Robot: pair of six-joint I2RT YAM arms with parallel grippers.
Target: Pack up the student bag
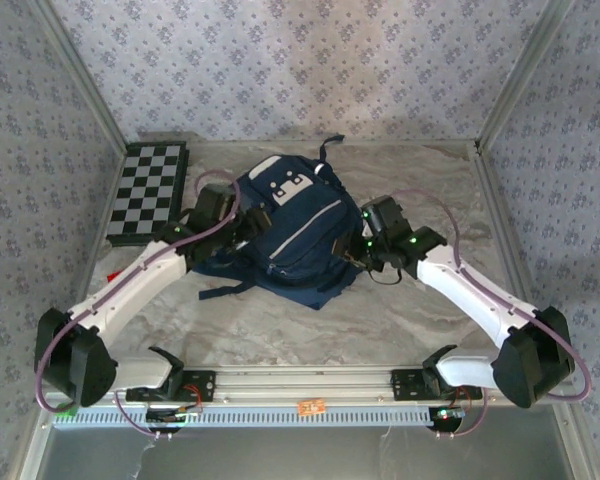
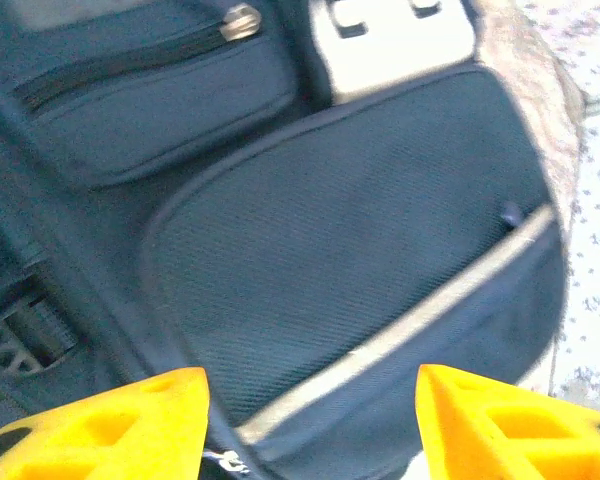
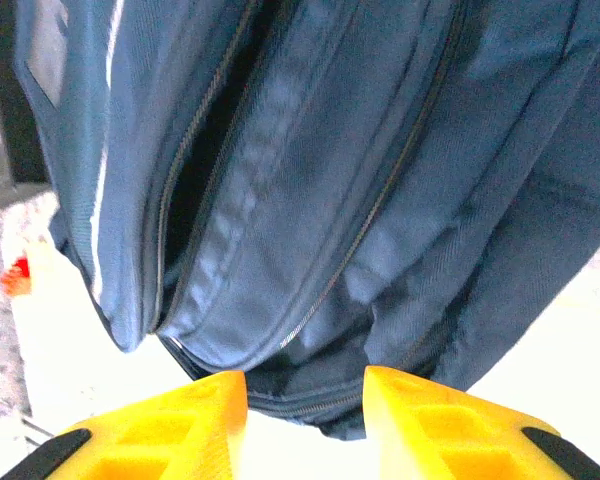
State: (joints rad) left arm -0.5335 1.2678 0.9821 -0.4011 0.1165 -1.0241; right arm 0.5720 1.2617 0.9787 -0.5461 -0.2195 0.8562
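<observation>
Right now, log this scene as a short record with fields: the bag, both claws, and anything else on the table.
student bag: navy, lying mid-table, white patch toward the far end
zipper opening: gaping, dark inside
left claw: open, fingers apart over the front pocket
right claw: part open over the bag's edge, nothing between its fingers
chessboard: far left, apart from the bag
table: marbled top

High rear view looking down, wrist views close-up — all sharing the student bag (image 1: 290, 235)
</observation>
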